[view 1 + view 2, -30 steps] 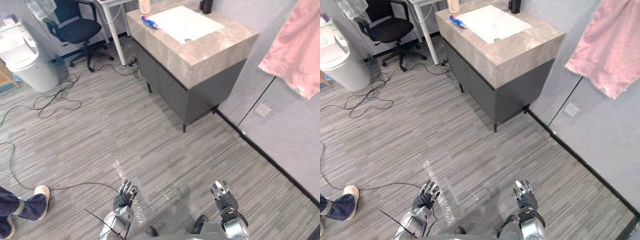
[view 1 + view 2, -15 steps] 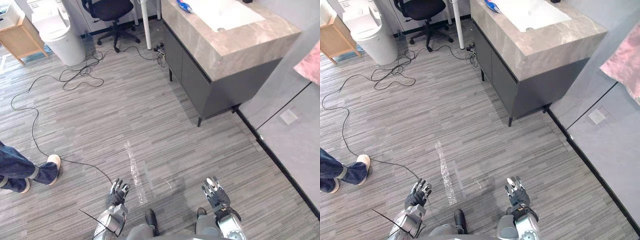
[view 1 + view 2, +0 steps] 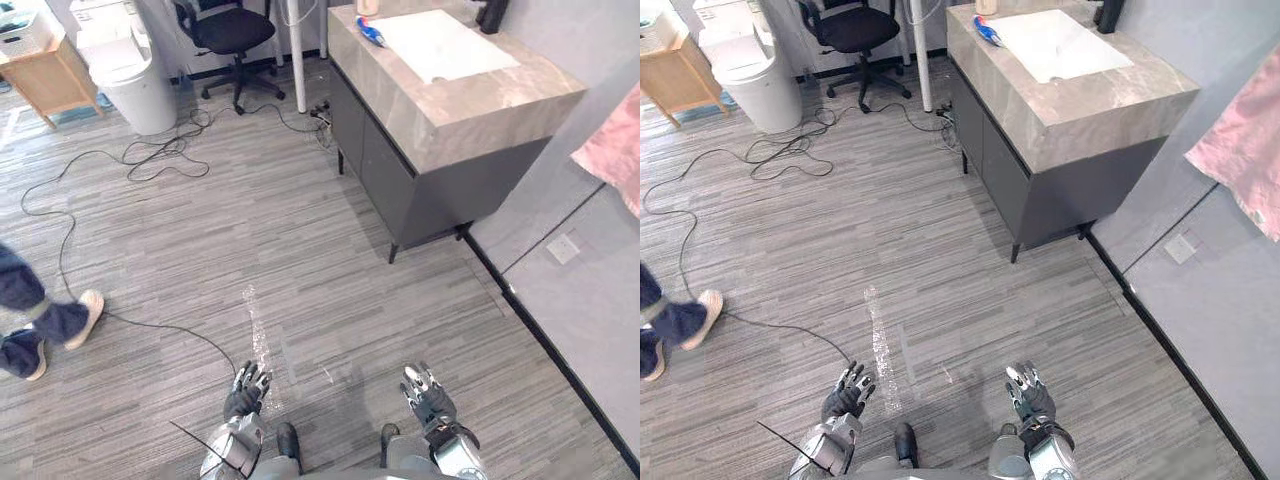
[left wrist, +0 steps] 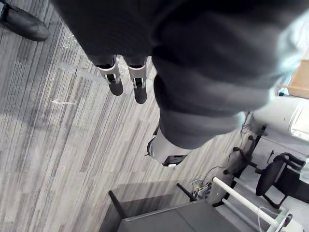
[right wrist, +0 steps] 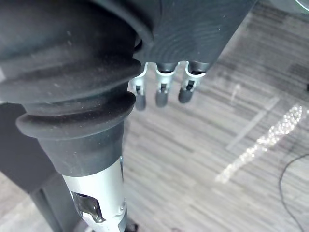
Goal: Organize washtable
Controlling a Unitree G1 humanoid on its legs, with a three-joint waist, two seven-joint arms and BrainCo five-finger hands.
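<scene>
The washtable is a marble-topped dark cabinet at the upper right, with a white basin set in it. A blue and red tube lies on its top left of the basin. A dark tap stands at the back right and a beige cup at the far left corner. My left hand and right hand hang low over the floor, far from the table, fingers straight and holding nothing.
A pink towel hangs on the grey wall at the right. A black office chair, a white toilet and a wooden stand are at the back left. Cables trail over the floor. A person's leg and shoe are at the left.
The camera has shifted, so the washtable sits a little lower and further left. The person's leg has moved left. Both hands stay low and open.
</scene>
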